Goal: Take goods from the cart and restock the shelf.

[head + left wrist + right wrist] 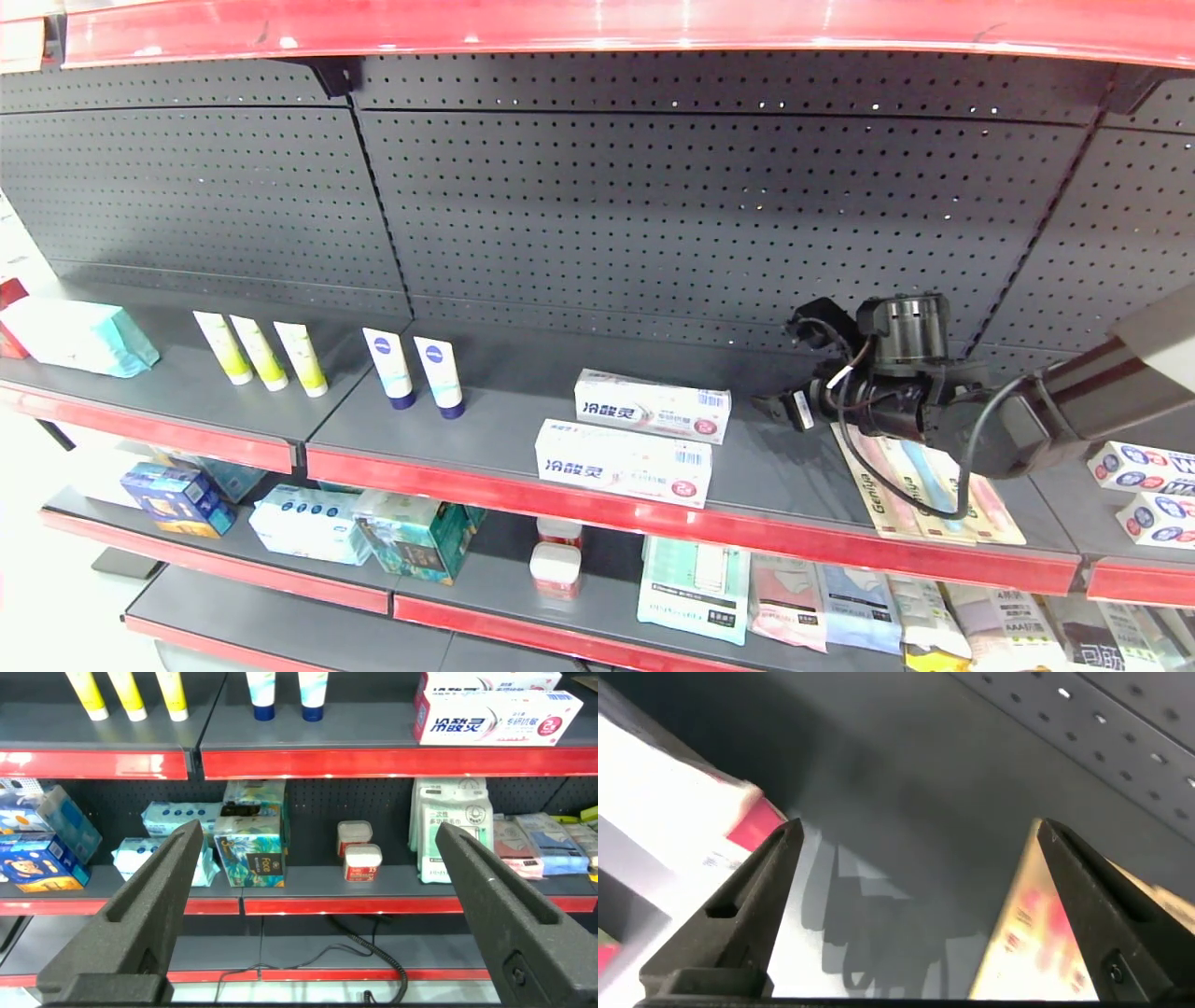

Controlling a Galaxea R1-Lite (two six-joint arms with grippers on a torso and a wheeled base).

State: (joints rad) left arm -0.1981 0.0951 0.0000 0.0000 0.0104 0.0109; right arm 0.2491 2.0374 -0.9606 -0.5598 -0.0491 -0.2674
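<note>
On the middle shelf [766, 471] lie two white toothpaste boxes, one at the front edge [623, 462] and one behind it [652, 404]. My right gripper [792, 366] hovers open just right of the rear box, above bare shelf, nothing between its fingers. The right wrist view has this gripper [917, 831] with a toothpaste box's red end [752, 821] on one side and flat toothbrush packs [1036, 924] on the other. My left gripper [318, 833] is open and empty, held out in front of the shelving and facing the lower shelves, the front toothpaste box [495, 714] above it.
Yellow-green tubes [261, 353] and white tubes with blue caps [415, 369] stand further left. Toothbrush packs [924, 485] lie under my right arm, small white boxes [1144, 485] at far right. Lower shelves hold boxed goods [252, 845] and packets [695, 588]. Red shelf lips [597, 504] stick out.
</note>
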